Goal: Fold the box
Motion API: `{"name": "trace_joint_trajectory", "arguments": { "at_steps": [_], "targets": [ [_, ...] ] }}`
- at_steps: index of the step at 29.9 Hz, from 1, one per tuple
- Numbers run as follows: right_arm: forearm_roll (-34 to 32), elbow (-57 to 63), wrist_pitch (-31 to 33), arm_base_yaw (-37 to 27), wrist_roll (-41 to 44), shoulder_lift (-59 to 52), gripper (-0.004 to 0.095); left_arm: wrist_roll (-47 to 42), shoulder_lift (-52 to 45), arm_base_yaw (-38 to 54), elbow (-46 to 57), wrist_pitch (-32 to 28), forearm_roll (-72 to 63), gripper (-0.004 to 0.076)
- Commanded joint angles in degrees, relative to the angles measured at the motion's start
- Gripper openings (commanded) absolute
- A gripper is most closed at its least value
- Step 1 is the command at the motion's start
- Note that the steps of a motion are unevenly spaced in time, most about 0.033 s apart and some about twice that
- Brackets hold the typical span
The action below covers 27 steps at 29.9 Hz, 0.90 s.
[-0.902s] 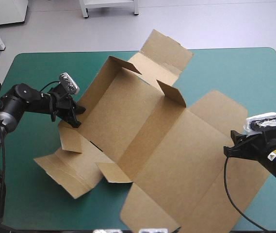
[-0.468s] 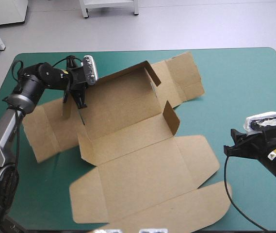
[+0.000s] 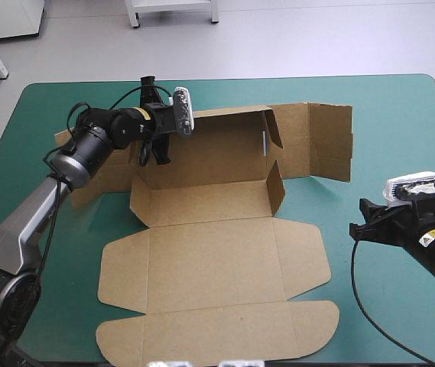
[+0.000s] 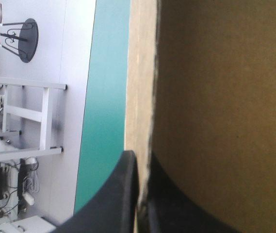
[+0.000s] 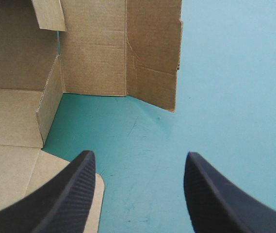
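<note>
Brown box (image 3: 209, 260) is pinched by left hand (image 4: 140, 194); right hand (image 5: 138, 155) hovers spread.

No text, labels, numbers or signs can be read

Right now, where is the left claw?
In the high view, the left claw is at the far left corner of the box, shut on a raised wall.
</note>
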Motion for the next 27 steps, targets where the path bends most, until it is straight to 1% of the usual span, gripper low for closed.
{"name": "trace_joint_trajectory", "arguments": {
  "at_steps": [1, 4, 6, 9, 14, 17, 19, 22, 25, 27],
  "targets": [
    [0.77, -2.13, -4.87, -0.40, -0.44, 0.99, 0.0509, -12.25, -4.66, -5.06, 1.78, -3.81, 12.29, -0.0009],
    [0.77, -2.37, -5.11, -0.40, -0.02, 2.52, 0.0509, -23.67, -6.08, -9.76, 4.43, -3.97, 23.19, -0.0008],
    [0.77, -3.26, -4.04, -0.40, 0.69, 3.99, 0.0509, -30.27, -6.73, -12.96, 5.47, -2.38, 29.49, -0.0009],
    [0.65, -5.03, -3.08, -0.40, 0.82, 6.01, 0.0509, -37.89, -6.87, -17.39, 6.04, 1.18, 38.02, -0.0008],
    [-1.22, -10.28, -0.78, -0.40, 1.71, 9.28, 0.0509, -47.53, -6.87, -23.92, 6.04, 5.54, 48.95, -0.0008],
    [-4.08, -13.90, 2.39, -0.40, 4.80, 11.81, 0.0508, -48.07, -6.87, -26.49, 6.70, 6.41, 53.28, -0.0008],
    [-6.33, -16.01, 4.70, -0.40, 6.86, 13.78, 0.0509, -45.25, -6.87, -27.07, 8.72, 4.72, 59.49, -0.0008],
    [-6.95, -18.23, 7.16, -0.40, 7.34, 15.84, 0.0509, -40.91, -7.32, -26.21, 11.89, 0.17, 63.24, -0.0008],
    [-5.43, -19.43, 7.73, -0.40, 7.34, 16.43, 0.0509, -40.81, -8.43, -24.56, 14.58, -6.40, 63.65, -0.0008],
    [-5.32, -19.72, 7.28, -0.40, 7.34, 16.43, 0.0509, -40.69, -8.69, -23.59, 15.44, -9.53, 66.73, -0.0008]
  ]
}}
